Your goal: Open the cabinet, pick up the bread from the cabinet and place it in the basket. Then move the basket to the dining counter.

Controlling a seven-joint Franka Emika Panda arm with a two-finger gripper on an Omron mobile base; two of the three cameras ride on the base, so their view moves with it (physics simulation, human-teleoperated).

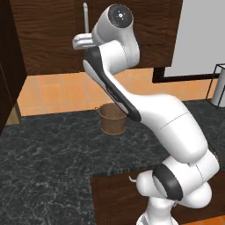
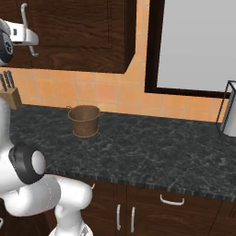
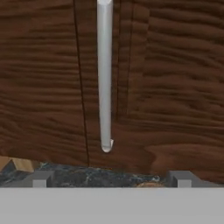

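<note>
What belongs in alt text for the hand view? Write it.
A long vertical silver bar handle runs down a closed dark brown wood-grain cabinet door, centred above the open two-finger gripper. Black speckled countertop shows below.

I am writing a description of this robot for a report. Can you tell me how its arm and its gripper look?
The arm is glossy white with rounded, thick links and dark grey bands at the joints. One joint has a round dark cap with small dots. No loose cables are visible. The gripper has two small grey, square finger tips; its body looks light grey.
</note>
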